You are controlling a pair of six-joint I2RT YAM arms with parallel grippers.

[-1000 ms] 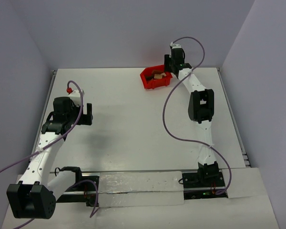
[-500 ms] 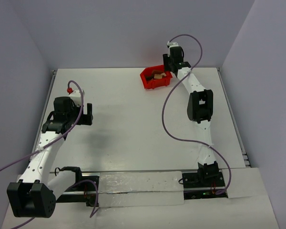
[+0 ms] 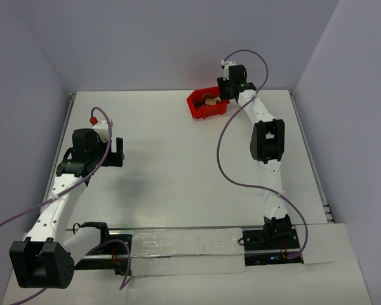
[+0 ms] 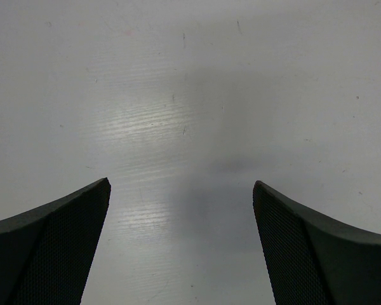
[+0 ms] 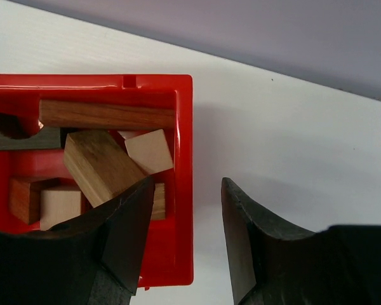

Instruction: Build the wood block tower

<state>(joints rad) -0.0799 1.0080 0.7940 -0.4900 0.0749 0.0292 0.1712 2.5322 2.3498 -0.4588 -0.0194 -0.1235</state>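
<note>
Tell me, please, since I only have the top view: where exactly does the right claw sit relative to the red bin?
Observer: The right claw straddles a side wall of the bin, with a gap showing on each side.
Operator: Thank you. Has it got a block?
Observer: No. The blocks lie loose in the bin, one of them with an arch notch.
Operator: And the left claw, please?
Observer: The left claw is wide open above the table, holding nothing.
</note>
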